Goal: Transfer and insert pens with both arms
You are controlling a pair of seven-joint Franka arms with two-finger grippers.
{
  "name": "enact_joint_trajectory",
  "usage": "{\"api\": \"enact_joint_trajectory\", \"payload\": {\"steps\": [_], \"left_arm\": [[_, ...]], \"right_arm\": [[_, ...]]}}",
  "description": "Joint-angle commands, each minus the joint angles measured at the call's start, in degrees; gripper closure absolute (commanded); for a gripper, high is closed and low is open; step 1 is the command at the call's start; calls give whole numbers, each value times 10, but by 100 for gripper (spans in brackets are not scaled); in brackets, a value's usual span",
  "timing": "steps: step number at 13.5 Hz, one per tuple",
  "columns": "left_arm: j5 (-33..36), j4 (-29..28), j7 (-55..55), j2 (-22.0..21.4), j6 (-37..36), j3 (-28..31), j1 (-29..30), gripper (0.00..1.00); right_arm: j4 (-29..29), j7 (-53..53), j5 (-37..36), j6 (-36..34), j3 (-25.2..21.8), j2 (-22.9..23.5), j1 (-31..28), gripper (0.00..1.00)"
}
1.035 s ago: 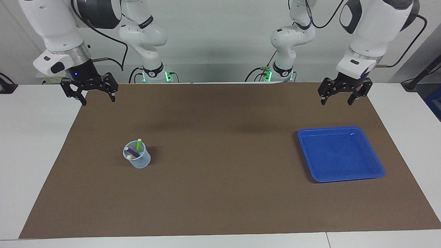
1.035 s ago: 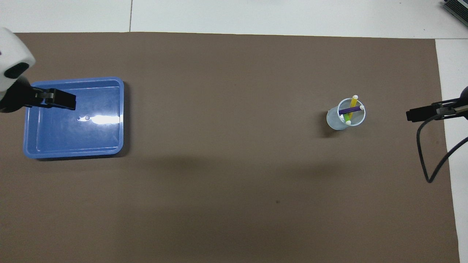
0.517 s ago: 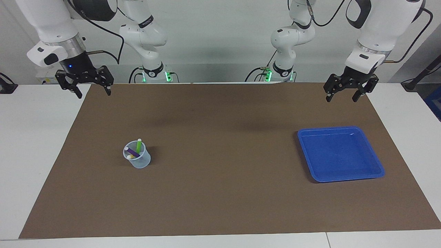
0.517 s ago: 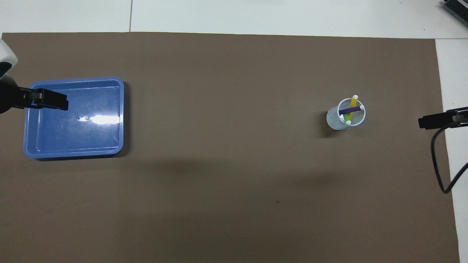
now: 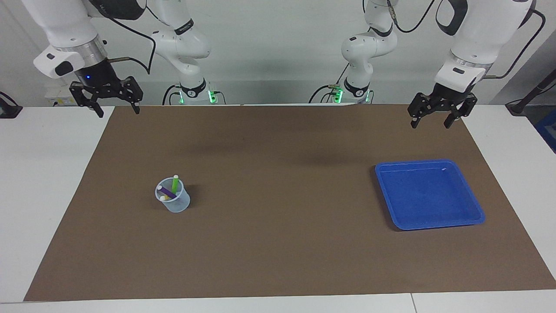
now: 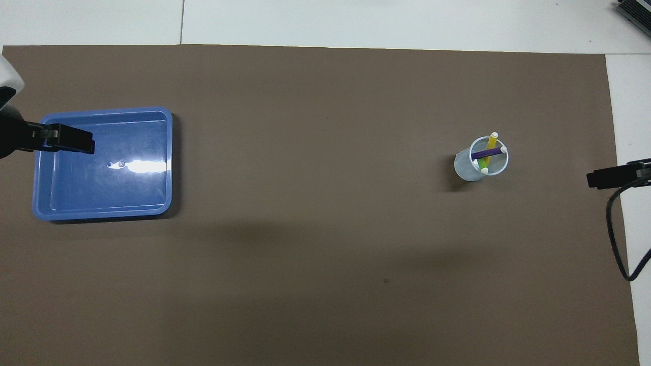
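Three pens stand in a clear plastic cup (image 5: 173, 202) (image 6: 465, 168) on the brown mat, toward the right arm's end of the table: a green pen (image 5: 174, 184) (image 6: 480, 164), a purple pen (image 5: 167, 192) (image 6: 485, 152) and a yellow pen (image 5: 163, 198) (image 6: 491, 146). My right gripper (image 5: 119, 112) (image 6: 608, 179) is open and empty, raised over the mat's edge, well apart from the cup. My left gripper (image 5: 429, 125) (image 6: 68, 140) is open and empty, raised over the blue tray (image 5: 434, 225) (image 6: 101, 213).
The blue tray has nothing in it. The brown mat (image 5: 278, 252) (image 6: 315, 254) covers most of the white table (image 5: 47, 174). A black cable (image 6: 618, 239) hangs from the right arm.
Both grippers have moved outward; the right one moved more, back toward the robots and out to the mat's edge. The left has held still over the last half second. Cup and pens unmoved.
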Motion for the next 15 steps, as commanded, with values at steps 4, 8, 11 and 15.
{"api": "enact_joint_trajectory", "payload": {"steps": [4,8,11,15], "left_arm": [[-6,-15,0,-16,-4,5,-3,0],[-6,-15,1,-16,-4,5,-3,0],[-6,-15,0,-16,-4,5,-3,0],[-6,-15,1,-16,-4,5,-3,0]], "right_arm": [[-7,6,-13,-8,5,-14,-5,0],[-9,6,-13,-17,6,-15,0,0],[-7,5,-2,-45,9,-20,1,0],[-6,3,23,-83,11,-31,2,0]]}}
